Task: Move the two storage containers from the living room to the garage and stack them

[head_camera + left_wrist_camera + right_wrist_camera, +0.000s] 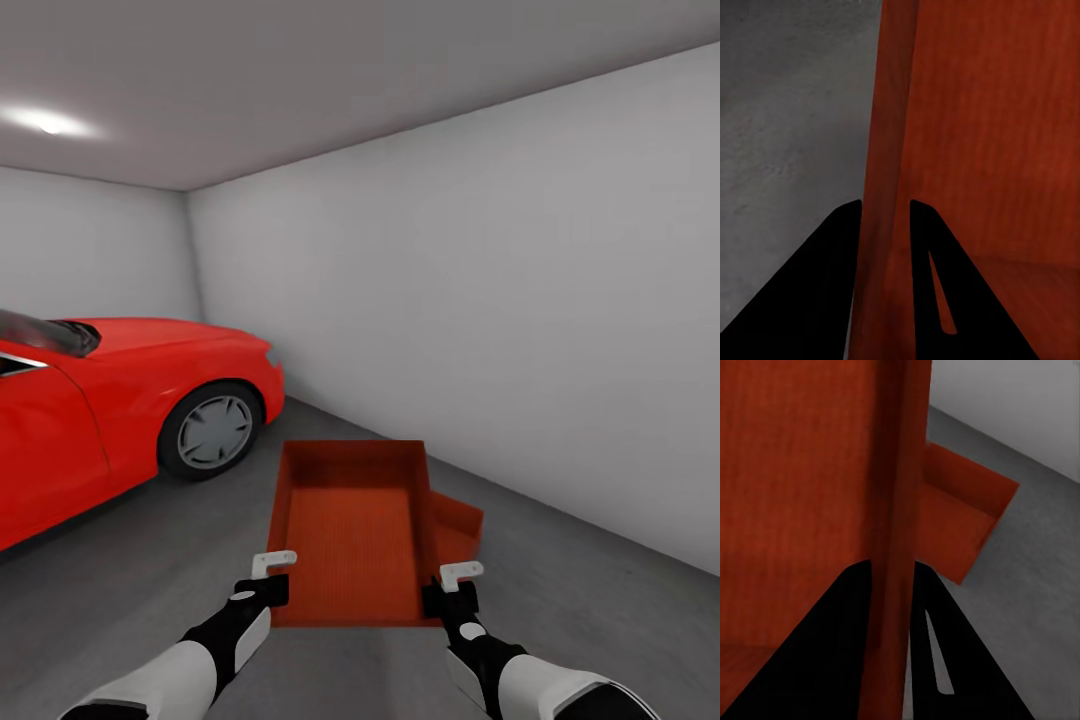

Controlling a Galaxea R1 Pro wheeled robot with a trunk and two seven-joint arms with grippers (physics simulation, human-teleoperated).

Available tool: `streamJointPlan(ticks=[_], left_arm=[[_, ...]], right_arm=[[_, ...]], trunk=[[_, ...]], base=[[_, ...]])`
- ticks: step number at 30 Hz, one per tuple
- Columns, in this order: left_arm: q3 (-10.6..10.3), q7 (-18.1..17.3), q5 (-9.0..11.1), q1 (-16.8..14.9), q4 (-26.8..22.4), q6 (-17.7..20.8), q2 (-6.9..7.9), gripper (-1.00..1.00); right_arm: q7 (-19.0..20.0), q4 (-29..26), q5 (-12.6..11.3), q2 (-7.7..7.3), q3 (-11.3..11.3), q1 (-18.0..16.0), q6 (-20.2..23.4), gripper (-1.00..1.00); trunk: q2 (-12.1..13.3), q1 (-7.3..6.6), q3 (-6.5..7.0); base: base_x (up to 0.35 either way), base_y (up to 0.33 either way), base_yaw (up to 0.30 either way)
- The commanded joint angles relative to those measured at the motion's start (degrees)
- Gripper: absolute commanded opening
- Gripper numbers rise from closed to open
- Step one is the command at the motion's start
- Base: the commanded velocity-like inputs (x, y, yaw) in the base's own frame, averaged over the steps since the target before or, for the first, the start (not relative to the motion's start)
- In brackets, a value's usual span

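Observation:
I am in the garage, holding one orange-red storage container level in front of me above the dark grey concrete floor. My left gripper is shut on its left wall near the close corner, and my right gripper is shut on its right wall. In each wrist view the wall runs between the two dark fingers. The second container rests on the floor just beyond and to the right, mostly hidden under the held one; its corner appears in the right wrist view.
A red car stands at the left, its front wheel close to the held container's far left corner. A plain white wall runs along the right and a back wall closes the far end.

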Motion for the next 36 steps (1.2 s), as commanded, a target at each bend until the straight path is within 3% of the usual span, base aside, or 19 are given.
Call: streamJointPlan(ticks=[1, 12, 36], left_arm=[[0.54, 0.69, 0.4, -0.01, 0.11, 0.13, 0.71, -1.0], [0.52, 0.69, 0.4, -0.01, 0.14, 0.13, 0.71, -1.0], [0.56, 0.69, 0.4, -0.01, 0.09, 0.13, 0.75, -1.0]], right_arm=[[-0.21, -0.09, -0.46, 0.03, -1.29, -0.09, -1.18, -1.0], [-0.18, -0.09, -0.46, 0.04, -1.29, -0.09, -1.18, -1.0], [-0.2, -0.09, -0.46, 0.04, -1.29, -0.09, -1.18, -1.0]], trunk=[[-0.07, 0.04, -0.09], [-0.07, 0.04, -0.09], [-0.07, 0.04, -0.09]], base=[[0.295, 0.145, 0.0], [0.295, 0.145, -0.028], [0.295, 0.17, -0.267]])
